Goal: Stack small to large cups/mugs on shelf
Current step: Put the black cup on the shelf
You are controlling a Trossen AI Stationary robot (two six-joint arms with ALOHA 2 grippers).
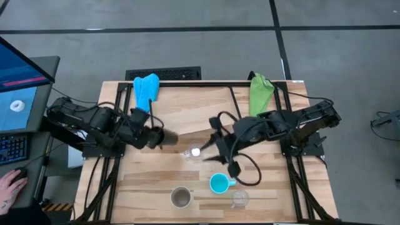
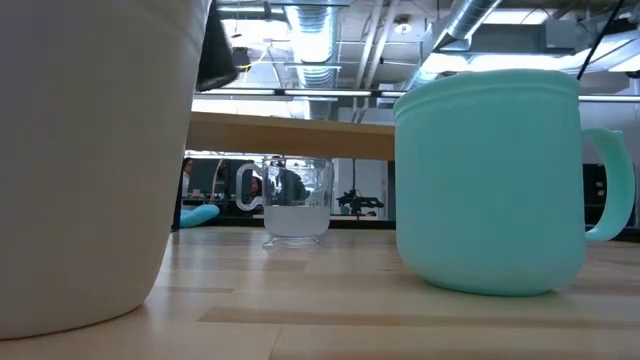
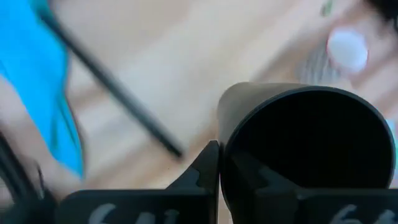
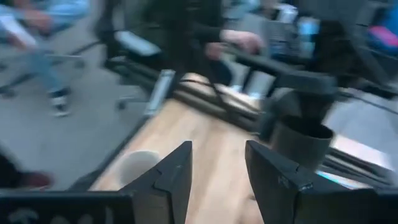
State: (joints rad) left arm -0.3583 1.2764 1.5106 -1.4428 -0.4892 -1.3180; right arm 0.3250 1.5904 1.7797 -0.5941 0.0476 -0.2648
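Observation:
My left gripper (image 1: 156, 136) is shut on the black cup (image 3: 311, 143) and holds it above the shelf board (image 2: 290, 135), which stands on a black wire frame. My right gripper (image 4: 217, 171) is open and hangs near the table's middle, touching nothing. Beside it a clear glass (image 1: 194, 152) stands on its base in front of the shelf, with something white in it. Near the table's near edge the beige-grey mug (image 1: 181, 197), the turquoise mug (image 1: 219, 183) and a second clear glass (image 1: 240, 199) stand upright. I cannot make out a white mug as such. My left gripper comes at the black cup from above, over its open mouth. One finger (image 3: 208, 165) lies against the outer wall by the rim (image 3: 225, 112); the cup hides the other finger. The cup is lifted clear, its mouth (image 4: 305, 129) turned up.
A blue cloth (image 1: 147, 89) and a green cloth (image 1: 261, 94) hang at the far corners of the frame. A screen and a keyboard stand to the left of the table, where a person's hand (image 1: 12, 184) rests. People sit in the room beyond.

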